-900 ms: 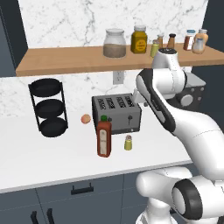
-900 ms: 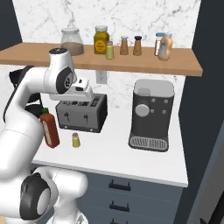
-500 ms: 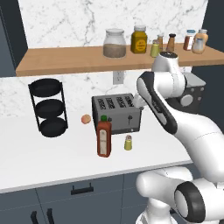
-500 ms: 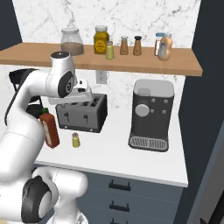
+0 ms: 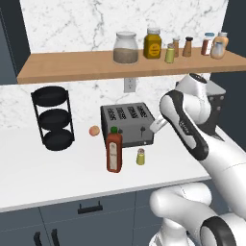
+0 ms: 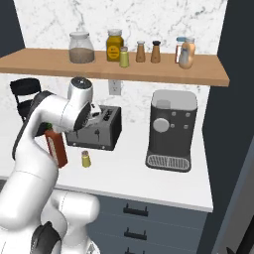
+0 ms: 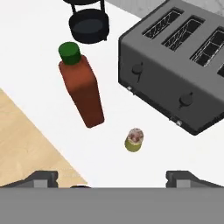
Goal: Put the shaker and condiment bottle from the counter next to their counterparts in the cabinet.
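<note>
Gripper (image 7: 111,177) spread above squat cylindrical shaker (image 7: 134,140) beside slab-sided red condiment bottle (image 7: 81,91).

Shaker (image 5: 141,156) just right of condiment bottle (image 5: 114,151), both before toaster (image 5: 127,124) on surface (image 5: 57,173); rack (image 5: 53,117) far left.

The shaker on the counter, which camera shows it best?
The hand view: the shaker sits near centre, seen from above, cap visible, nothing blocking it. Both base views show it small, in front of the toaster.
</note>
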Tool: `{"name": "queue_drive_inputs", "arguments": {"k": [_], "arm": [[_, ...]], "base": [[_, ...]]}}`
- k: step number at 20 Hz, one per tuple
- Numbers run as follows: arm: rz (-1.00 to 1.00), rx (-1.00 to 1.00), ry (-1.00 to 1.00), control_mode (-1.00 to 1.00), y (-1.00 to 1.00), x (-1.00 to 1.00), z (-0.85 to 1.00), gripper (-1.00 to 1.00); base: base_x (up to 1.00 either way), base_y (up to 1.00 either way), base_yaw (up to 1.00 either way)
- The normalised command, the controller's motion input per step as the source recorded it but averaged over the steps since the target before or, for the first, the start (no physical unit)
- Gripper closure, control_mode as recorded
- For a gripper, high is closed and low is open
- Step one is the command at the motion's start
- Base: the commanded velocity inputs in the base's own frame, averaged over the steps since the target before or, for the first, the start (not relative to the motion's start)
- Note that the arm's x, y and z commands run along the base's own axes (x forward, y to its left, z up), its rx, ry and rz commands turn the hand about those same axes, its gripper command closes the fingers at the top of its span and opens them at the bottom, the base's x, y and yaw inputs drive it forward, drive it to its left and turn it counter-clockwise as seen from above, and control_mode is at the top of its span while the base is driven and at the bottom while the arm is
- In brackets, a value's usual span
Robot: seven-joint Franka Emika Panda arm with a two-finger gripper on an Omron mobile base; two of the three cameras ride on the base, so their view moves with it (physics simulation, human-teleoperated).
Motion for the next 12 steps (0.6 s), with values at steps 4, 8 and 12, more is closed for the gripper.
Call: {"name": "queue_drive_inputs", "arguments": {"k": [4, 8, 12], "arm": [[0.0, 0.25, -0.28, -1.0, 0.2, -0.62, -0.43, -1.0], [0.0, 0.11, -0.21, -1.0, 0.0, -0.44, -0.36, -1.0], [0.0, 0.01, -0.17, -1.0, 0.09, -0.19, -0.13, -1.0]], "base": [[0.0, 0.0, 0.0], [0.0, 0.0, 0.0], [0.0, 0.0, 0.0]]}}
